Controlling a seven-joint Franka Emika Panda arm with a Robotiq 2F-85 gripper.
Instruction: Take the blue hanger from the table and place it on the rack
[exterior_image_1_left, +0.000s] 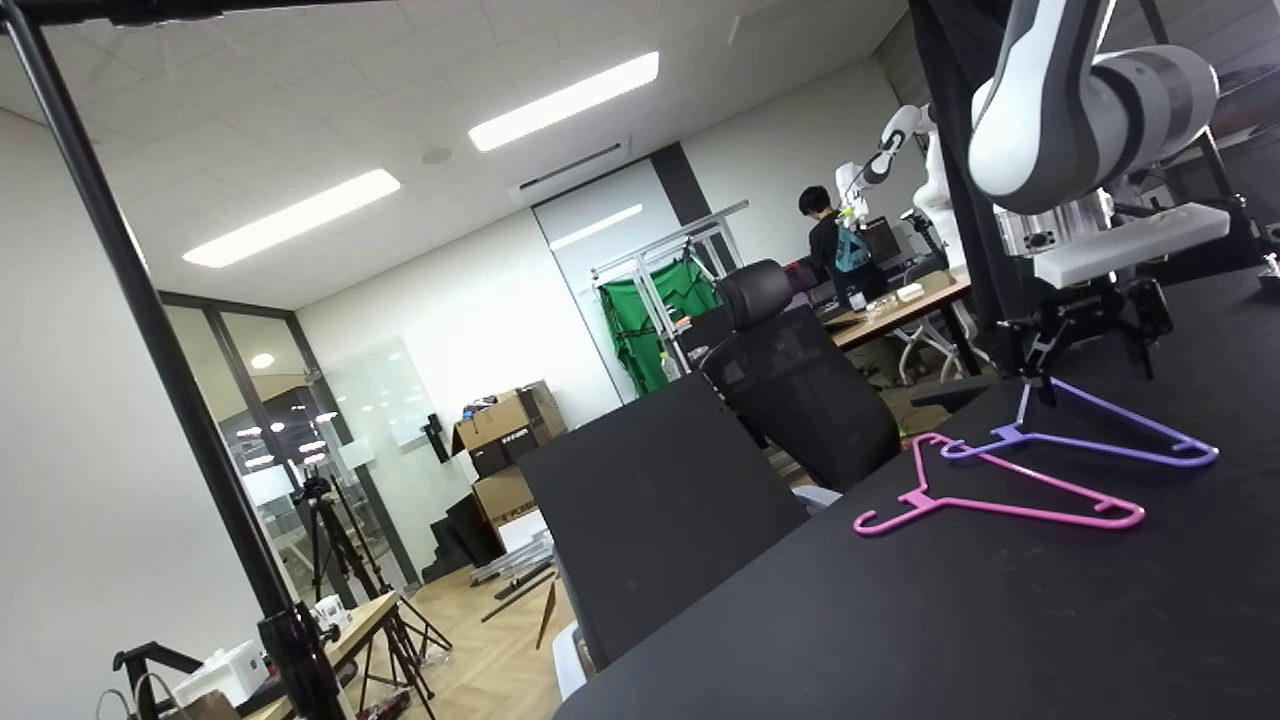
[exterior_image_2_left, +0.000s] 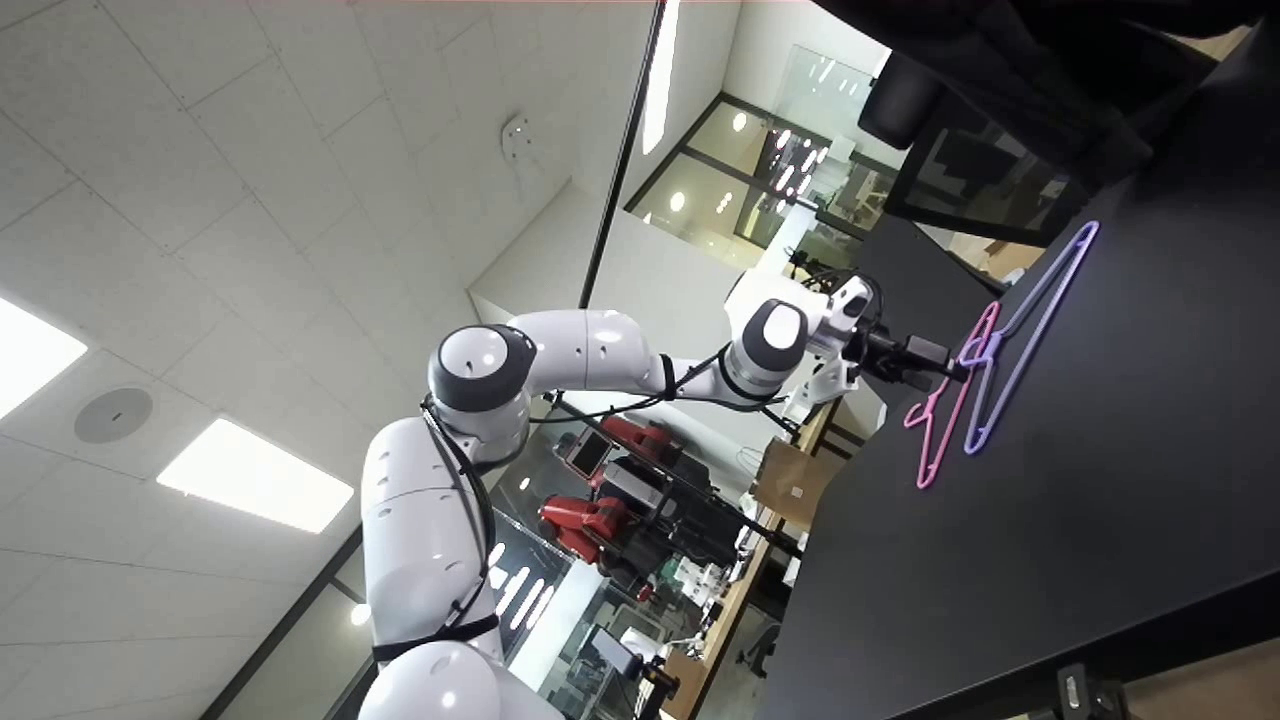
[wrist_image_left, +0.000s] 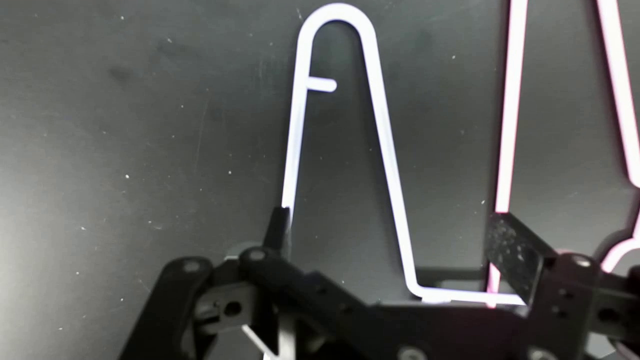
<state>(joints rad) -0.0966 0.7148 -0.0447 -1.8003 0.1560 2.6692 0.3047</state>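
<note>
The blue hanger (exterior_image_1_left: 1110, 449) lies flat on the black table (exterior_image_1_left: 900, 630); it also shows in an exterior view (exterior_image_2_left: 985, 355) and in the wrist view (wrist_image_left: 385, 135). Its hook end crosses over the pink hanger (exterior_image_1_left: 1030, 511). My gripper (exterior_image_1_left: 1097, 380) is open, pointing down just over the blue hanger. In the wrist view, one fingertip covers part of its left bar, its right bar lies between the spread jaws (wrist_image_left: 390, 217), and the other fingertip covers part of the pink hanger (wrist_image_left: 510, 115). Contact with the hanger cannot be told. The rack cannot be made out in these frames.
A black office chair (exterior_image_1_left: 820, 370) and a dark panel (exterior_image_1_left: 660, 490) stand beyond the table's edge. A black slanted pole (exterior_image_1_left: 150, 330) rises at the left. A grey metal frame (exterior_image_1_left: 640, 275) stands far back. A large dark shape (exterior_image_2_left: 1030, 90) hangs over the table's far end.
</note>
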